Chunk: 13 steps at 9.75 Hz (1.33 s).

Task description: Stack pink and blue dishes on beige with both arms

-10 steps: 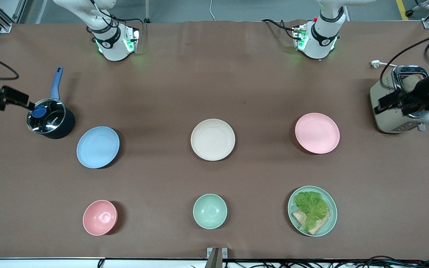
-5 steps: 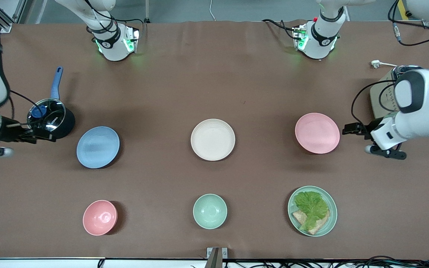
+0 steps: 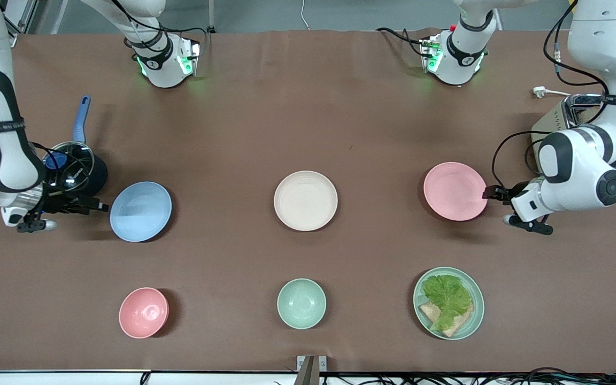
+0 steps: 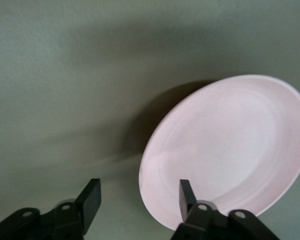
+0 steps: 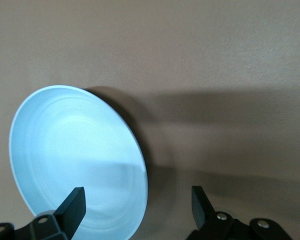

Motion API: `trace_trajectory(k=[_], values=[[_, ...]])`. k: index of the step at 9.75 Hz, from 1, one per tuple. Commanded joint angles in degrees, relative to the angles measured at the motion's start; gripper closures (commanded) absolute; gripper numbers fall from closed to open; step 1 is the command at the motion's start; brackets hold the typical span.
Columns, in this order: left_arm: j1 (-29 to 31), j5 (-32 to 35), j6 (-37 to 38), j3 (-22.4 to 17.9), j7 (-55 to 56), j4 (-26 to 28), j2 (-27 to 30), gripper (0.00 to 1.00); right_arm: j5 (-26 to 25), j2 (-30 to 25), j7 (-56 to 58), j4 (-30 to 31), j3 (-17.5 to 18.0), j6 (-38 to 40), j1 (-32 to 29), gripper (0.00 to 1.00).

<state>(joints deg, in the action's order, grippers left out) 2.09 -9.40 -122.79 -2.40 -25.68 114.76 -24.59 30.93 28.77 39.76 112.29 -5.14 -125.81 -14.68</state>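
At each outer plate's rim I have fingers spread: left gripper [image 3: 492,195] straddling the pink plate [image 3: 455,191], right gripper [image 3: 99,207] the blue plate [image 3: 140,211], ready to carry both onto the beige plate [image 3: 305,200].

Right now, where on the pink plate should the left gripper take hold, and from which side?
Probably the rim. The pink plate is shallow and lies flat, so only its raised edge offers a pinch. The left gripper is open at the edge facing the left arm's end of the table; in the wrist view one finger overlaps the plate. Coming in low from that side suits.
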Motion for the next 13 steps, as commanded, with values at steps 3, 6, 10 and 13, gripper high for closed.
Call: trace_trajectory(k=[3,6,10,13], values=[[0.4,-4.4,-2.1,0.2,-3.0,1.1,-3.9,0.64,7.7,1.2,4.5,4.0,0.4,-3.2,0.5,0.35],[0.2,-4.4,-2.1,0.1,-3.3,1.1,-4.8,0.81,7.7,1.4,4.4,4.0,0.4,-3.1,0.4,0.57],[-0.2,-4.4,5.2,2.3,-1.0,-2.7,3.1,1.00,7.8,1.3,3.7,2.9,0.3,-1.9,0.1,0.99],[1.1,-8.1,16.3,15.0,16.4,-10.8,6.5,1.00,3.8,0.5,-4.0,-10.5,-4.2,18.4,1.0,0.99]])
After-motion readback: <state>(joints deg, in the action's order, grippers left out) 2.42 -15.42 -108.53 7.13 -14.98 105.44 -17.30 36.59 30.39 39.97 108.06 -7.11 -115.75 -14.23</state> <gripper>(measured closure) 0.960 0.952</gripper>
